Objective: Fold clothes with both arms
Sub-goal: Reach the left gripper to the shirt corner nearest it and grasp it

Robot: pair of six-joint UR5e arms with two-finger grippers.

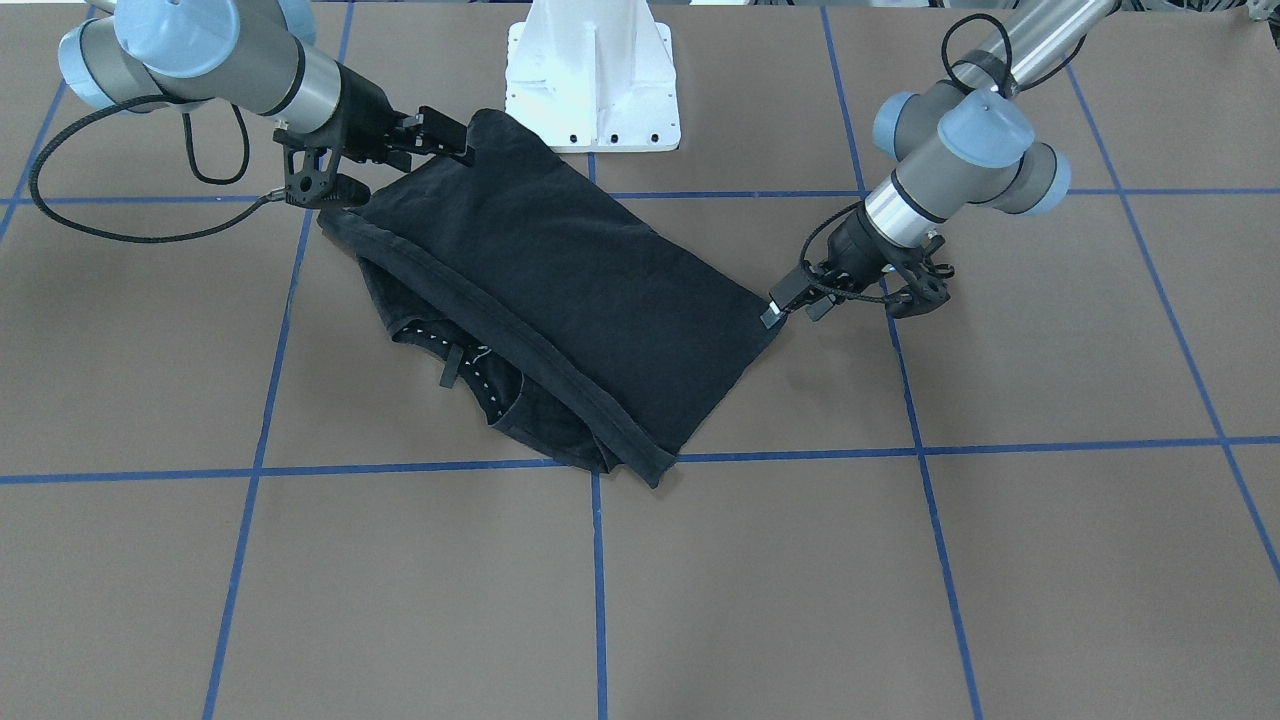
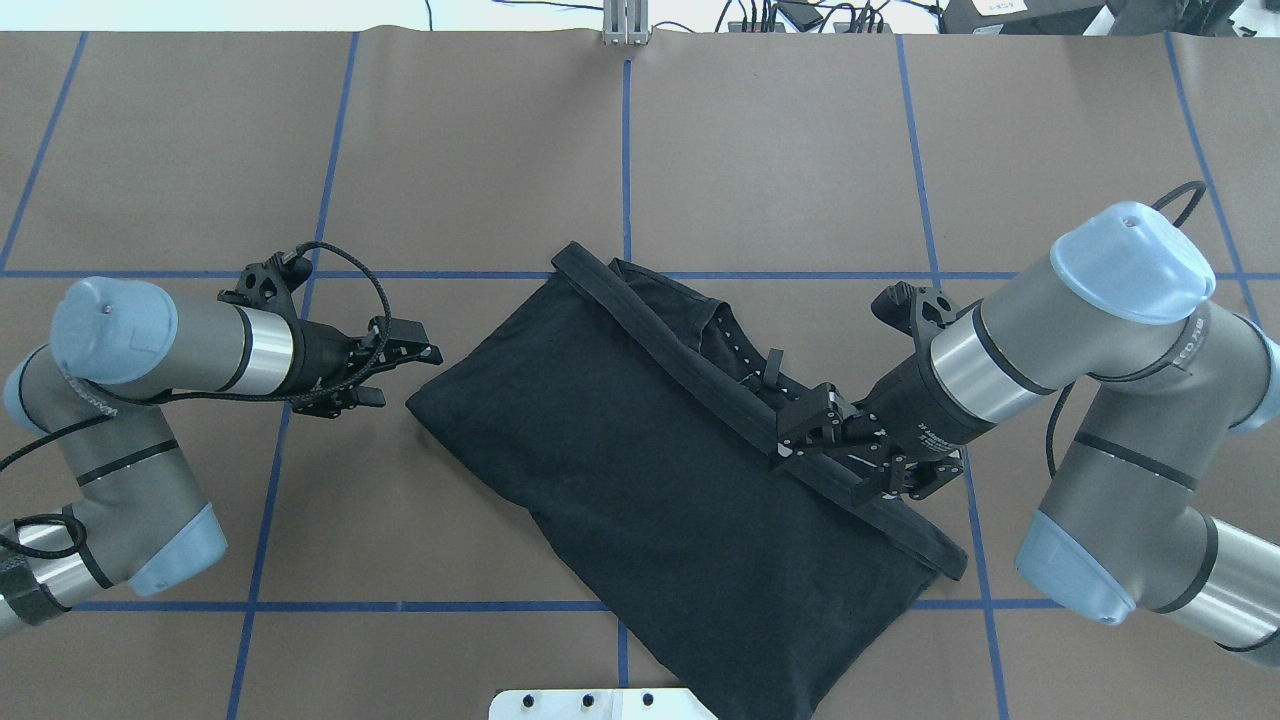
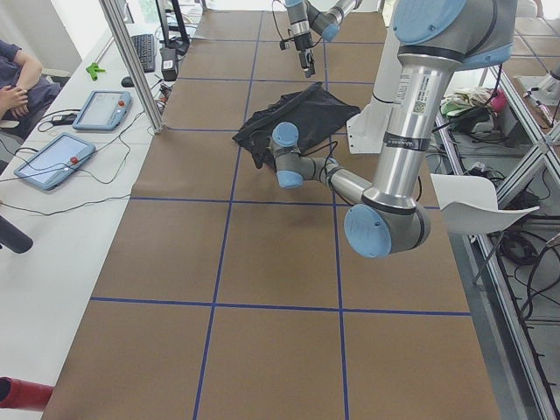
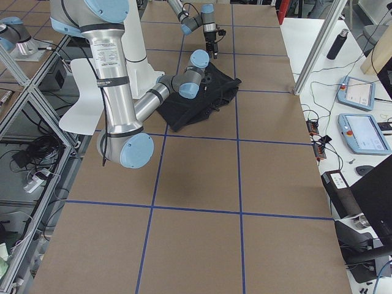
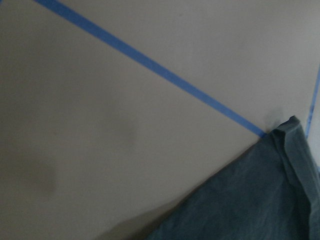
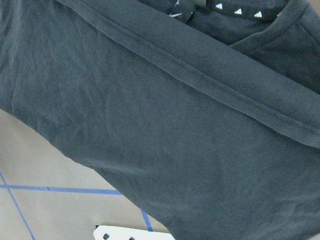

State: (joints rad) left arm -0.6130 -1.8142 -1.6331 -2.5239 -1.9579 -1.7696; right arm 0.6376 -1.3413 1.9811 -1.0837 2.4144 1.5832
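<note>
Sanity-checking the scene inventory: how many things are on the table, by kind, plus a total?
black short-sleeved T-shirt: 1
grey-silver jointed robot arms: 2 (left arm, right arm)
white pedestal base: 1
Total: 4

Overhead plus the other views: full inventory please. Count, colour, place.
T-shirt: 1, black, folded over, table centre.
Table: 1, brown, blue tape grid.
Pedestal base: 1, white, at the shirt's robot-side edge.
Tablets: 2, grey-blue, on the side bench.
Keyboard: 1, black, same bench.
Person: 1, seated at the bench, mostly cropped.
Left arm: 1, grey with blue caps.
Right arm: 1, same colours.
Left gripper: black, open, just off a shirt corner.
Right gripper: black, over the hem; open, holding nothing.
</note>
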